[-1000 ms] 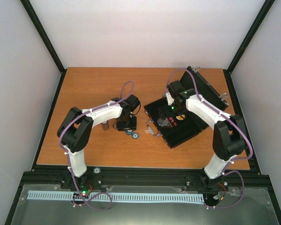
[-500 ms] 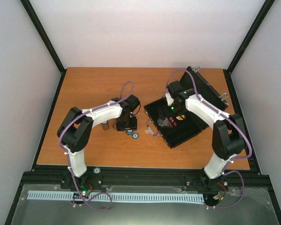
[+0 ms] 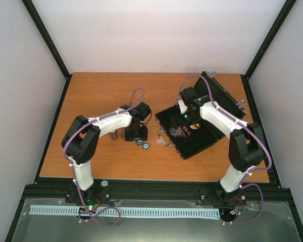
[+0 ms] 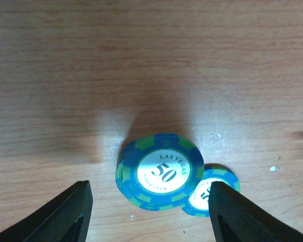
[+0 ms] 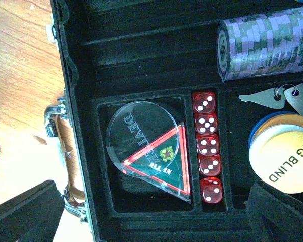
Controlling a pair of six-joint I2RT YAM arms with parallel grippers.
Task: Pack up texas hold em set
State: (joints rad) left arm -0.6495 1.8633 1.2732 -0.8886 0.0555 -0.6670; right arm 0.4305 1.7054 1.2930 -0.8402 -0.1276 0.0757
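Observation:
The black case (image 3: 188, 135) of the texas hold em set lies open at the right, lid (image 3: 226, 97) up. My right gripper (image 3: 184, 125) hovers open over it, both fingers (image 5: 25, 214) wide apart and holding nothing. Below it lie a clear round dealer disc (image 5: 134, 128), an "all in" triangle (image 5: 166, 169), red dice (image 5: 207, 146) and a row of purple chips (image 5: 265, 43). My left gripper (image 4: 151, 214) is open over a small stack of blue-green 50 chips (image 4: 159, 171), not touching it. A single blue chip (image 4: 204, 194) lies beside the stack, partly behind the right finger (image 4: 232, 212).
A small dark chip stack (image 3: 112, 135) stands left of my left gripper (image 3: 136, 136). The case also holds keys (image 5: 272, 96) and a yellow big blind disc (image 5: 283, 156). Its silver handle (image 5: 53, 118) faces the blue chips (image 3: 143, 144).
The left gripper's jaws have widened around the blue chip stack. Both arms have stayed where they were.

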